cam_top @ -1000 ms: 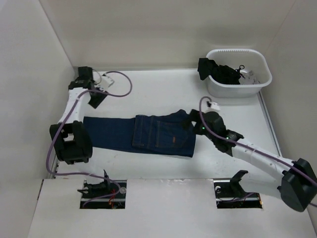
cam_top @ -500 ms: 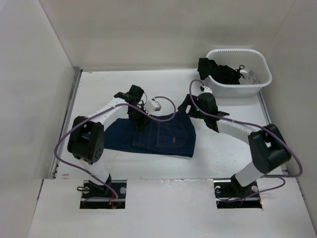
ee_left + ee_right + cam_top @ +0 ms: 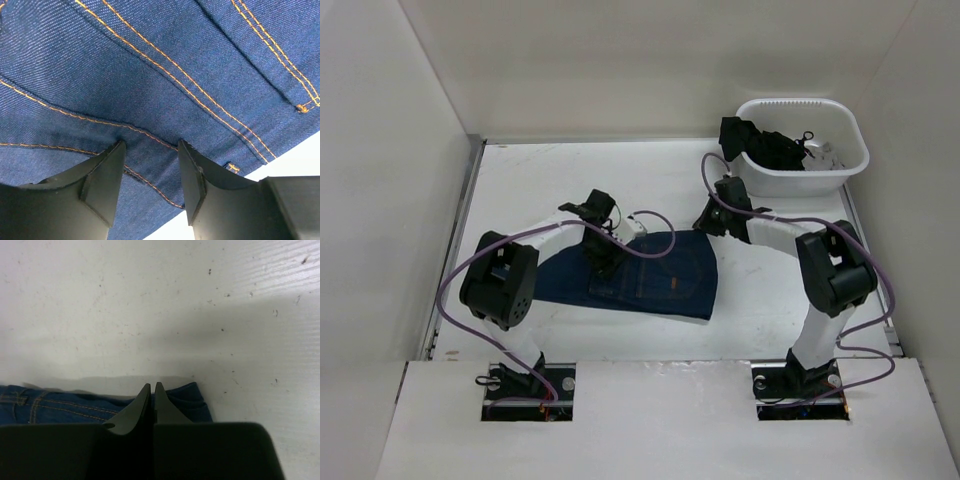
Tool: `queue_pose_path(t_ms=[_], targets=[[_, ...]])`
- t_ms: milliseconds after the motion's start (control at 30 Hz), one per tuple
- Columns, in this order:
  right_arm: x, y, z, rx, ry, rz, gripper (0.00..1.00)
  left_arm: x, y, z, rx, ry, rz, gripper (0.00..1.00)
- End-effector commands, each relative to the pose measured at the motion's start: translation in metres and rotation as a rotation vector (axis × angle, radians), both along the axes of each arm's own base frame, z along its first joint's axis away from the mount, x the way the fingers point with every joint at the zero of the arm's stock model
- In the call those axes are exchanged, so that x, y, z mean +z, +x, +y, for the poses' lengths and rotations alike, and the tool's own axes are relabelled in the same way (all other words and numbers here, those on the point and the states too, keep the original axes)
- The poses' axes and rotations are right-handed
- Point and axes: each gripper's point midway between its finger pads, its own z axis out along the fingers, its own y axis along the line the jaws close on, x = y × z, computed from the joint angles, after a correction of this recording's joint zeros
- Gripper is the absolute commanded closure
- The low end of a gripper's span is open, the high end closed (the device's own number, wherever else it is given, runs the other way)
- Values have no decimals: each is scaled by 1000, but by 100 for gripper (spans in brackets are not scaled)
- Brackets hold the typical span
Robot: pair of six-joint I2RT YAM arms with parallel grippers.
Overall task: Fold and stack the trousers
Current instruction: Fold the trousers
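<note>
The dark blue trousers (image 3: 665, 275) lie folded on the white table, with orange stitching showing (image 3: 165, 65). My left gripper (image 3: 604, 262) rests on their left half. In the left wrist view it (image 3: 150, 145) is open, both fingers (image 3: 107, 175) pressed onto flat denim on either side of a stitched seam. My right gripper (image 3: 706, 222) is at the trousers' far right corner. In the right wrist view it (image 3: 152, 385) is shut, tips together just over the denim edge (image 3: 192, 397), with no cloth showing between them.
A white basket (image 3: 850, 165) stands at the back right with a black garment (image 3: 760, 145) hanging over its left rim. Side walls close in the table (image 3: 550, 180) on both sides. The arms' cables loop over the table near both grippers.
The left arm has swung in from the far left corner onto the trousers. The right gripper has moved to their far right corner and closed from wide open to shut.
</note>
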Motion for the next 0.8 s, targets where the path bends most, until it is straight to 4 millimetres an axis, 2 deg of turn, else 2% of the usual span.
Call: queue_pose_path(t_ms=[0,133,200,267,333,400,433,467,500,533,600,633,667,700,767], targets=[[44,27,-17,-99,-12,-118,100,-16,-10,13,1,60,5,56],[56,44,-39,-181,-41,-162,100,-27,-18,24,-16,98,13,57],[50,50,-34,-151,-36,-147,98,-27,-17,24,-23,98,6,57],[43,52,-24,-98,-19,-133,75,-27,-14,22,-22,99,7,56],[43,50,-22,-79,-25,-140,42,-25,-11,20,-18,95,8,56],[58,44,-27,-87,-30,-177,23,-22,-8,17,-11,87,4,55],[70,37,-34,-102,-37,-205,17,-20,-6,15,-10,82,1,55],[82,28,-43,-127,-52,-237,15,-19,-5,15,-10,80,-1,55],[93,17,-56,-164,-73,-269,17,-18,-5,14,-9,78,-3,55],[102,3,-67,-199,-100,-297,24,-17,-4,14,-9,76,-6,55],[117,-28,-72,-224,-121,-355,59,-16,-3,14,-6,75,-8,55],[122,-39,-68,-216,-114,-371,72,-16,-3,14,-6,75,-8,55],[126,-52,-57,-183,-96,-384,86,-16,-4,14,-4,75,-8,55],[128,-65,-39,-131,-67,-386,93,-16,-4,14,-4,75,-6,55],[120,-86,-3,-29,-3,-345,98,-17,-4,14,-6,76,-5,55]])
